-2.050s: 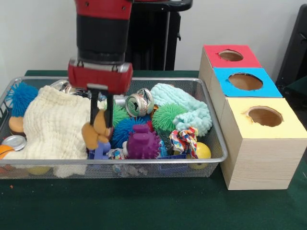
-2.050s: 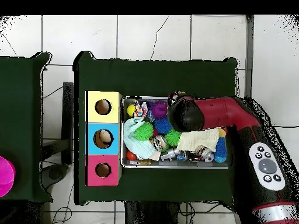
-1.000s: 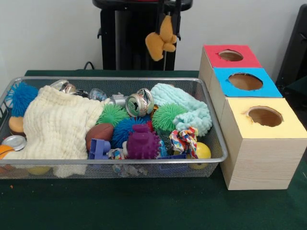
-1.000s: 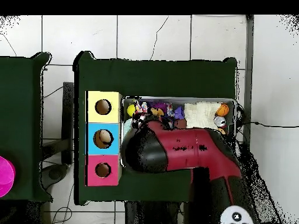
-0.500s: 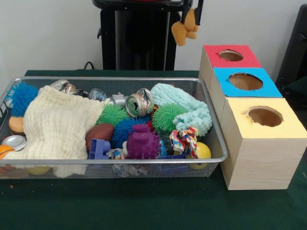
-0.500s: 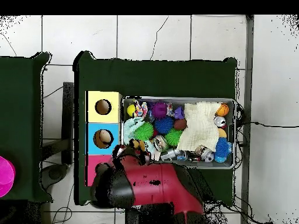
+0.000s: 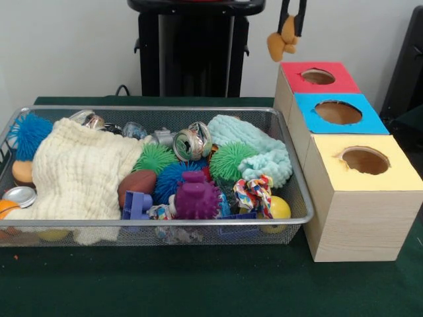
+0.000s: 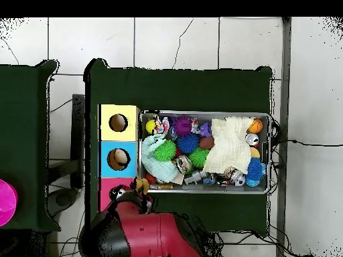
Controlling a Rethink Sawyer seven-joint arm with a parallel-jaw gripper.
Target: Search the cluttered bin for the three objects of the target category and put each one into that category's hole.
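Front view: I see the black gripper (image 7: pixel 291 18) pinching a small tan plush toy (image 7: pixel 283 41) above the red-topped wooden box (image 7: pixel 316 76), well clear of the silver wire-mesh bin (image 7: pixel 158 222).

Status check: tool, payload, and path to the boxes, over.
Tool shut on tan plush toy, high beside the red-topped box. Wire bin full. Nothing blocking the holes.

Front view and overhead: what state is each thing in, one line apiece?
gripper: shut on the tan plush toy, raised beside the red box
tan plush toy: hanging in the air, clear of the basket
wire-mesh basket: full of clutter
red box: hole shows nothing inside from the front
blue box: something pale lies inside
yellow box: hole looks empty
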